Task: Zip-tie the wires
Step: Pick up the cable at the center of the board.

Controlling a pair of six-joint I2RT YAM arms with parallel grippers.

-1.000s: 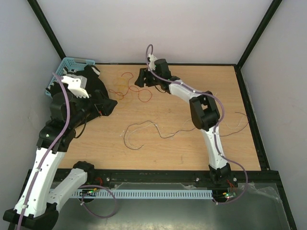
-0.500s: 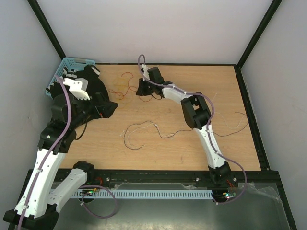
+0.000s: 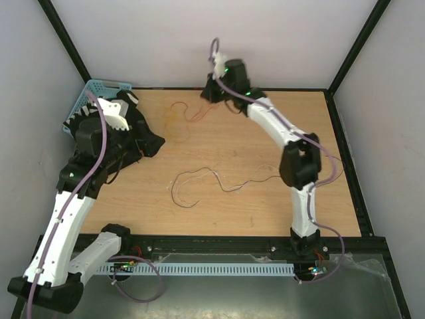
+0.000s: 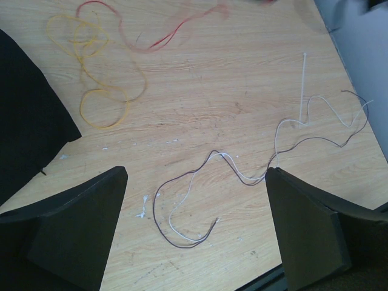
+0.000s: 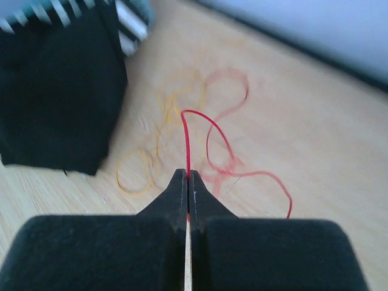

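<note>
The wires lie in two groups. A red wire (image 5: 209, 130) runs up from the back of the table into my right gripper (image 5: 188, 180), which is shut on it. In the top view that gripper (image 3: 213, 91) is raised near the rear wall, and the red wire (image 3: 194, 113) trails down from it. A yellow wire (image 4: 91, 79) lies in loops beside it. A dark brown and a whitish wire (image 4: 242, 173) curl across the table's middle (image 3: 199, 181). My left gripper (image 4: 194, 227) hovers open behind and to the left of them, holding nothing.
A white zip tie (image 4: 303, 85) lies straight on the wood beyond the brown and whitish strands. A blue basket (image 3: 85, 100) stands at the back left corner behind my left arm. Black frame rails edge the table.
My right gripper has shut on the red wire and risen back toward the rear wall, drawing the wire off the yellow loops. The left arm has shifted only slightly.
</note>
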